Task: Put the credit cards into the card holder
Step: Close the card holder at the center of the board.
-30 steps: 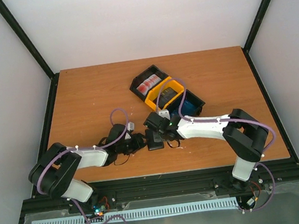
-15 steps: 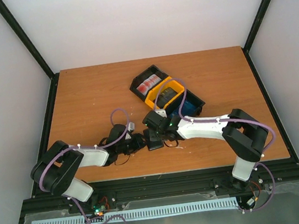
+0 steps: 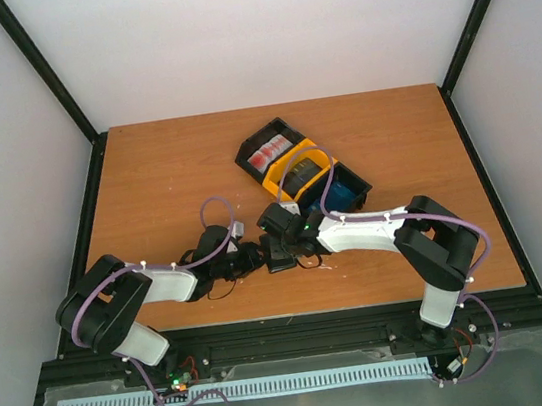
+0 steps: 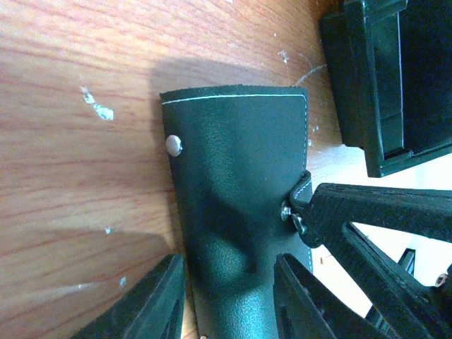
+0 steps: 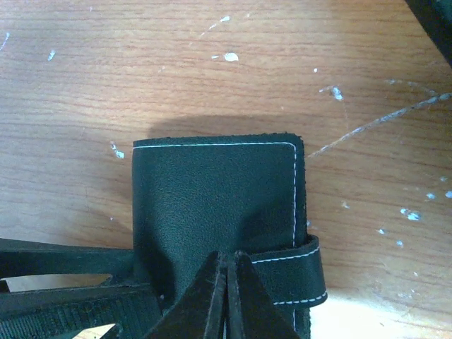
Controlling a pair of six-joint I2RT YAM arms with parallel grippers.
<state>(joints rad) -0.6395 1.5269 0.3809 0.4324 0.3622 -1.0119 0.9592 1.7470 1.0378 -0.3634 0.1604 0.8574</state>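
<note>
Two small shifts show since a second ago: the left arm's elbow has edged right, and the right arm's elbow has drawn slightly left. The card holder lies folded on the table (image 3: 147, 180) where it was, between both claws. The left gripper (image 4: 226, 289) stands about half open astride the holder's near end, and the leather bulges between its fingers, so it has a grip. The right gripper (image 5: 227, 268) is closed, tips together on the cover beside the clasp tab (image 5: 304, 275); whether the tab is pinched cannot be told. From above, the arms mask most of the holder. The credit cards (image 3: 269, 151) in the bins (image 3: 295, 171) are too small to read.
</note>
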